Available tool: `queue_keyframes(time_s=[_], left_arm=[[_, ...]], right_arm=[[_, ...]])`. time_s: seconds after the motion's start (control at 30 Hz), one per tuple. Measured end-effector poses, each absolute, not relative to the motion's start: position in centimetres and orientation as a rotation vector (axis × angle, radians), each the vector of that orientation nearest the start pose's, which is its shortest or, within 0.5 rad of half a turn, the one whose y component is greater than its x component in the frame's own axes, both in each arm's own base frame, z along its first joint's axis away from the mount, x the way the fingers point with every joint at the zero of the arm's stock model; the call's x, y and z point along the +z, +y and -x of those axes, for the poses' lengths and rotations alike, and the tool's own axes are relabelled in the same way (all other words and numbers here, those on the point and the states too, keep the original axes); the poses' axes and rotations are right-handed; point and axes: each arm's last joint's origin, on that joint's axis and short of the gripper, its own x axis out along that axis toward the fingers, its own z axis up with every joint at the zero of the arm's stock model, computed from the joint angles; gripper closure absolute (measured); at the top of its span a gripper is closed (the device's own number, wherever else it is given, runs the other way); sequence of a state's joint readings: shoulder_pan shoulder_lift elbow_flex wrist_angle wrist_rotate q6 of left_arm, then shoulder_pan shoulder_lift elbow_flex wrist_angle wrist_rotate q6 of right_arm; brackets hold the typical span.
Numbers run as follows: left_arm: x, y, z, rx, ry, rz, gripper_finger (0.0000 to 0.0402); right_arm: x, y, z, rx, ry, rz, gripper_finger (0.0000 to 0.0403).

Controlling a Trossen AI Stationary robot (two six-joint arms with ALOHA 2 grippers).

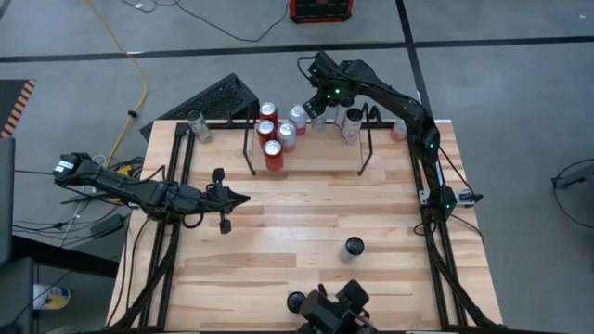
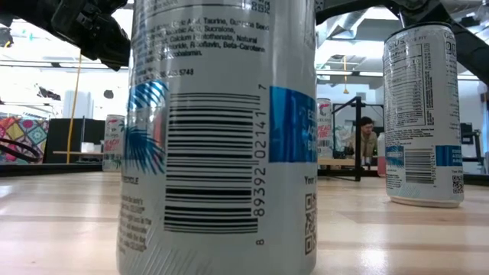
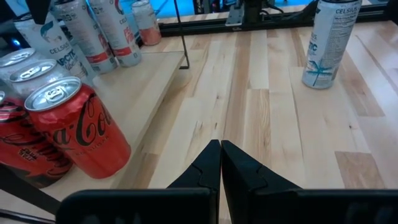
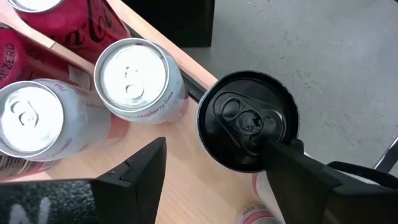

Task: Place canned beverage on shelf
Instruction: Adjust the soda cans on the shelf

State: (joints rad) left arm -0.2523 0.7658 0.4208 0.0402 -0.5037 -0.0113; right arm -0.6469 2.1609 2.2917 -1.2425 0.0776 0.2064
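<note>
The shelf (image 1: pixel 250 148), a black rod rack on a raised wooden board, stands at the table's far edge. On its left part stand red cola cans (image 1: pixel 271 150) and pale pink cans (image 4: pixel 138 78). My right gripper (image 4: pixel 217 155) hangs open above the shelf's middle (image 1: pixel 320 107), pointing steeply down. Below it stands a black-topped can (image 4: pixel 249 121), partly behind one finger (image 4: pixel 292 168); it is not between the fingers. My left gripper (image 3: pixel 220 163) is shut and empty, well above the table's left middle (image 1: pixel 237 198).
A white-and-blue can (image 1: pixel 354 246) stands alone on the table's near middle, also in the left wrist view (image 3: pixel 329 43). Another such can (image 2: pixel 221 137) stands right before the low camera. One more can (image 1: pixel 195 125) stands at the far left corner. Bare wood lies between.
</note>
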Motion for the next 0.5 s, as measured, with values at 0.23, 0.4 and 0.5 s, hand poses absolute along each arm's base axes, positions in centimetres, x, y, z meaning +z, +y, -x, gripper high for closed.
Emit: queue_keyframes(time_s=[0.23, 0.4, 0.5], left_arm=[[23.21, -2.87, -16.75, 0.251, 0.283, -0.102, 0.0402], [23.20, -2.87, -16.75, 0.251, 0.285, -0.108, 0.0402], [23.20, -2.86, -16.75, 0.252, 0.284, -0.110, 0.0402]], right_arm=[[32.79, -26.41, -35.26, -0.749, 1.062, -0.496, 0.0138], [33.06, -26.07, -35.40, -0.740, 1.065, -0.486, 0.0138], [33.20, -26.16, -35.50, -0.735, 1.052, -0.474, 0.0138]])
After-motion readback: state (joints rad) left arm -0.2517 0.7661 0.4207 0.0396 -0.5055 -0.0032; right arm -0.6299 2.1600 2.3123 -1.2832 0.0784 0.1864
